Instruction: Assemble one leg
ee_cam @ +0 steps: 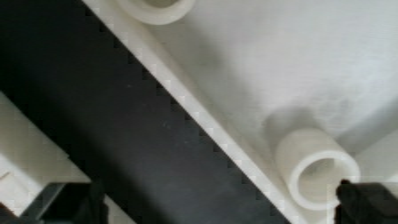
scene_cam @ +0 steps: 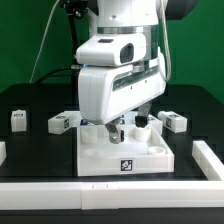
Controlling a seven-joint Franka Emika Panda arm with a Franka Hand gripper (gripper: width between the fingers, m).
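**Over the white panel: gripper spread, legs loose on the table**

Item 1. Gripper [scene_cam: 128,130]: points down, low over the far part of the white panel [scene_cam: 100,158]. In the wrist view its dark fingers [ee_cam: 50,205] stand wide apart with nothing pinched between them. A round socket [ee_cam: 329,172] of the panel lies close to one finger.

Item 2. White panel: lies flat on the black table [scene_cam: 30,150], with a square tag [scene_cam: 127,165] on its near edge.

Item 3. Near leg [scene_cam: 60,123]: lies on the table just beside the panel's far corner, on the exterior view's left.

Item 4. Far-left leg [scene_cam: 18,118]: lies well apart from the panel.

Item 5. Right leg [scene_cam: 173,121]: lies on the table near the panel's far corner, on the exterior view's right.

Item 6. White rail [scene_cam: 100,190]: runs along the table's near edge.
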